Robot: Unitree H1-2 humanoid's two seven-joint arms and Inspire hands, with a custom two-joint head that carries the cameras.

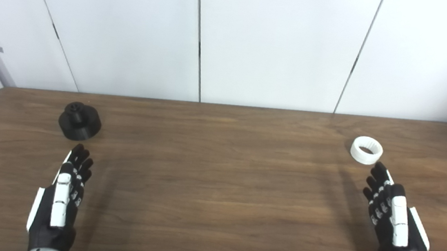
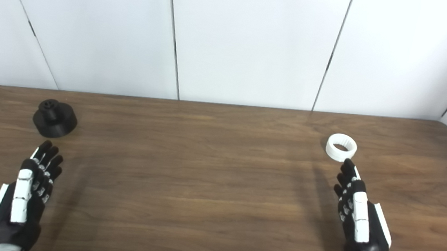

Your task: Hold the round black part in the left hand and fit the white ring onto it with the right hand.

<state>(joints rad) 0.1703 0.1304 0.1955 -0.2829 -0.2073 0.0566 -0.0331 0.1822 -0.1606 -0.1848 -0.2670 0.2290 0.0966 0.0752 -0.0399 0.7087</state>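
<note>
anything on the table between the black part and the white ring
Nothing: between the round black plastic part and the white plastic ring only bare wooden table shows, in both eye views.

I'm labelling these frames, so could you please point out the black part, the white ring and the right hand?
black part [image 1: 80, 122], left eye view, on its raised hub.
white ring [image 1: 357, 153], left eye view, on its near outer wall.
right hand [image 2: 358, 214], right eye view, on its back.

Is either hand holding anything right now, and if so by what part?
Nothing is held. The left hand is open, short of the black part; the right hand is open just short of the white ring. Both pieces sit on the table.
</note>
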